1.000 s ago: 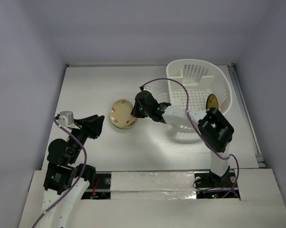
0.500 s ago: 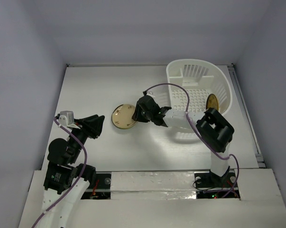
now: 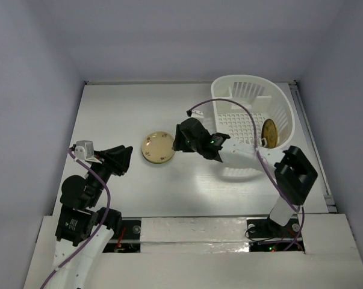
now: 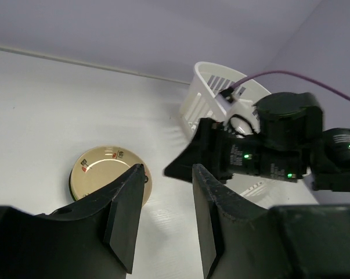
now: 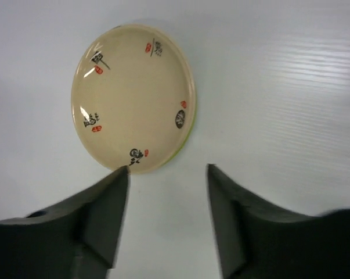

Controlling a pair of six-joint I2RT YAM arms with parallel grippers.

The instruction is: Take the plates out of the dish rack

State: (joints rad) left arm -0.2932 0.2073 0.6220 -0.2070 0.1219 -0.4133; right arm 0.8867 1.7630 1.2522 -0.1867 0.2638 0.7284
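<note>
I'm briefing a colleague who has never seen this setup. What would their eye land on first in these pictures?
Most likely the round cream plate with small red and black marks, lying flat on the white table left of centre, with the right gripper open right beside it. Next, the white slotted plastic dish rack at the far right, an amber-yellow plate standing on edge inside.

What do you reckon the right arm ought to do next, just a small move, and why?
Probably lift the right arm away and swing it toward the dish rack. Its jaws stand open beside the cream plate, which lies flat on the table, not gripped, while an amber plate stands on edge in the rack.
</note>
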